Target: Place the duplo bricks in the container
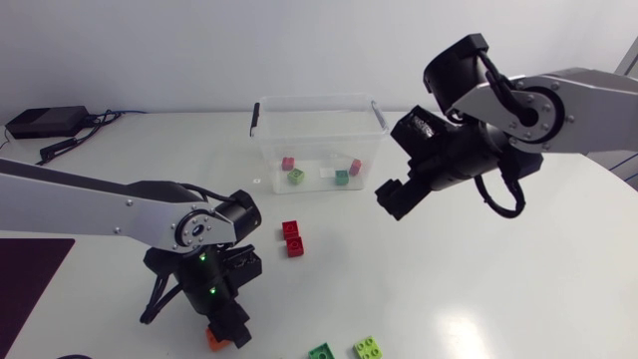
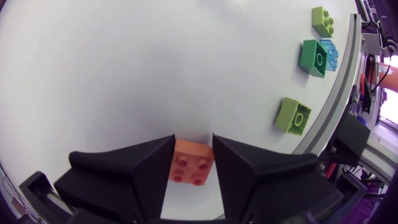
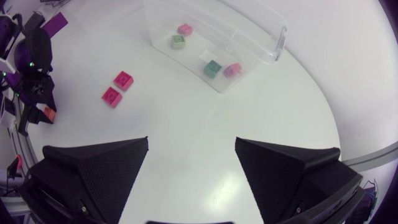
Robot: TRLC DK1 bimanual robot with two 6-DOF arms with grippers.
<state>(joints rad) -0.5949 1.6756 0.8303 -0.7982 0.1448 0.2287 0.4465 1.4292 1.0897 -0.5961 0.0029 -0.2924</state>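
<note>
Four bricks (image 1: 296, 177) already in the container (image 1: 319, 108), upper centre. Left gripper (image 2: 194, 144) pinches an orange brick (image 2: 189, 163), lower left; right gripper (image 3: 191, 155) gapes empty. Red pair (image 1: 293, 239) and green bricks (image 1: 367, 347) wait on the surface (image 1: 478, 279).

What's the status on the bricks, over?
Left gripper shut on orange brick. Right gripper open, empty. Container holds four bricks; red pair and greens loose. Nothing blocking.

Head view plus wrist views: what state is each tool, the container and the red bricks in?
Left tool: shut on the orange brick.
Right tool: open, empty.
Container: upright, no lid on, four bricks inside.
Red bricks: loose on the table.
</note>
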